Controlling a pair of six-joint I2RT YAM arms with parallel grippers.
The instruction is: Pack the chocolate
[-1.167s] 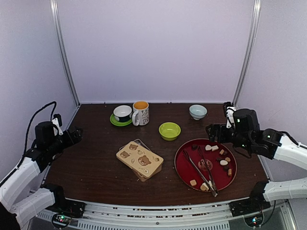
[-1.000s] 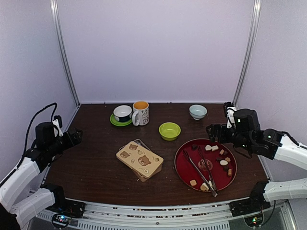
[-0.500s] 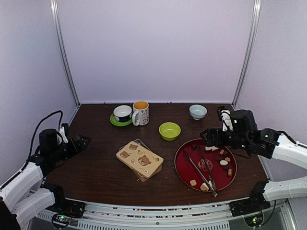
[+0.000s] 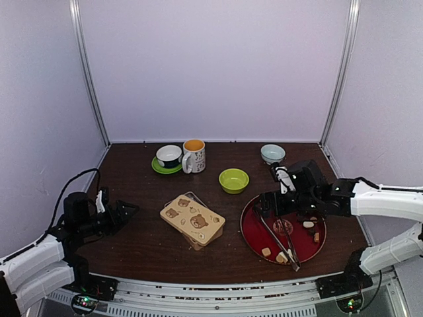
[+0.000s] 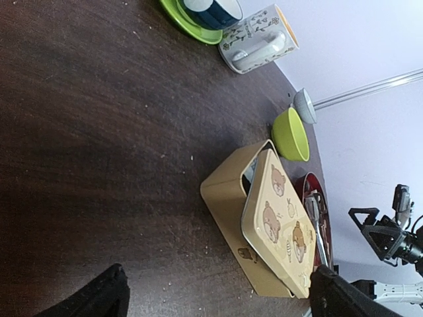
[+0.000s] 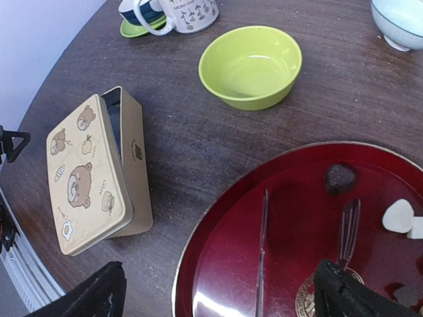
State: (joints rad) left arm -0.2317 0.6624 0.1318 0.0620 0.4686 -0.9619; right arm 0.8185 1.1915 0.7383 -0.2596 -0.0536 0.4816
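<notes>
1. Chocolate (image 4: pixel 308 224) pieces, white, tan and dark, lie scattered on the red tray (image 4: pixel 248 228) at the right of the counter (image 4: pixel 132 244), mostly along the tray's right side and near edge.
2. Tongs (image 4: pixel 276 239) lie on the tray too, running from its left part towards the near rim.
3. The right claw (image 4: pixel 262 205) hangs over the tray's far-left rim, fingers spread wide with nothing between them.
4. The left claw (image 4: pixel 127 211) is low over the counter, left of the tin (image 4: pixel 192 220) and pointing towards it, also spread wide and empty.
5. The tin stands between the left claw and the tray, its bear-printed lid askew so a gap shows at the far end.
6. A green bowl (image 4: pixel 234 179) sits just beyond the tray.
7. A mug (image 4: pixel 193 156), a cup (image 4: pixel 169 155) on a green saucer and a pale bowl (image 4: pixel 272 153) stand along the back.
</notes>
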